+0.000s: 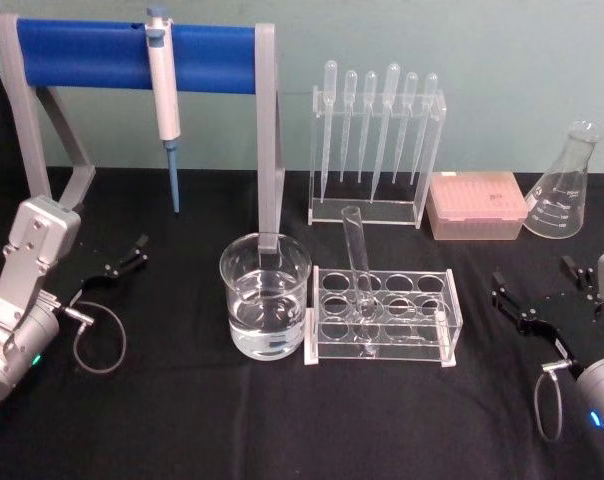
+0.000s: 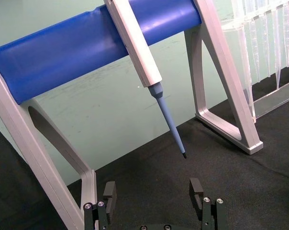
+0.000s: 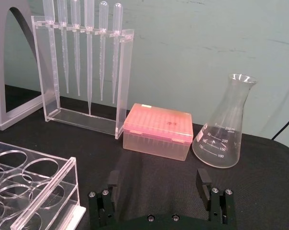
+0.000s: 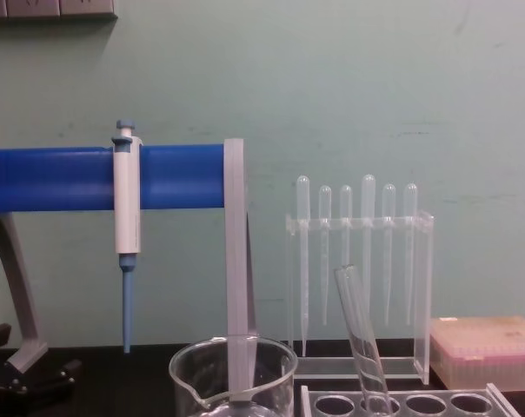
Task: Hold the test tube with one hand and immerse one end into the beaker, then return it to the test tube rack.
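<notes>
The test tube (image 1: pixel 358 262) leans in a hole of a clear acrylic rack (image 1: pixel 437 318) at the table's middle, its open rim up; the chest view shows the test tube (image 4: pixel 360 334) tilted to the left. Just left of the rack stands the beaker (image 1: pixel 265 295), partly filled with clear liquid, and its rim (image 4: pixel 232 354) shows low in the chest view. My left gripper (image 1: pixel 122 260) rests open at the far left, well away from both. My right gripper (image 1: pixel 539 282) sits open at the right, beyond the rack. Both wrist views show the left gripper (image 2: pixel 153 189) and the right gripper (image 3: pixel 158 178) with nothing between their fingers.
A white-and-blue pipettor (image 1: pixel 164 90) hangs on a blue-barred grey stand (image 1: pixel 87 52) behind the beaker. A clear holder of plastic pipettes (image 1: pixel 377 140), a pink tip box (image 1: pixel 477 203) and a conical flask (image 1: pixel 562 185) line the back right. The black cloth in front is bare.
</notes>
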Available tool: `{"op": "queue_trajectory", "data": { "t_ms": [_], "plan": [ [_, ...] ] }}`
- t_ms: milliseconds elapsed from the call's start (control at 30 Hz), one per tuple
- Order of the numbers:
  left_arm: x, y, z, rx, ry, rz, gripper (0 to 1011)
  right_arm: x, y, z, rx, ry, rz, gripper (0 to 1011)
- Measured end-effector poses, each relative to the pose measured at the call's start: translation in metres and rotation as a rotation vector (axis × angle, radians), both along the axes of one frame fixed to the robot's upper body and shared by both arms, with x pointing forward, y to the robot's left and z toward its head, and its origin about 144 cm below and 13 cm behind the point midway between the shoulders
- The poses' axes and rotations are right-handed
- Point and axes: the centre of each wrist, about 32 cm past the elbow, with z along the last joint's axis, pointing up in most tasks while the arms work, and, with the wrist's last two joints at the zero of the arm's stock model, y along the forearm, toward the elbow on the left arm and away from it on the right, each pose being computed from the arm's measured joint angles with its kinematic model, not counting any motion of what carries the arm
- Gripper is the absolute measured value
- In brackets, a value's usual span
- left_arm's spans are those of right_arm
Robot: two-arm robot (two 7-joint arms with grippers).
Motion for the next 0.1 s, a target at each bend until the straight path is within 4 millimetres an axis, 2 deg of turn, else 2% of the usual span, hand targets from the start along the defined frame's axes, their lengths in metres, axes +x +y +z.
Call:
{"op": "queue_trajectory", "data": {
  "t_ms": [100],
  "plan": [
    [0.0,0.0,0.0,0.0,0.0,0.0,1000,-0.0001,-0.0001,0.0001,0.0,0.0,0.0,1003]
  ]
}}
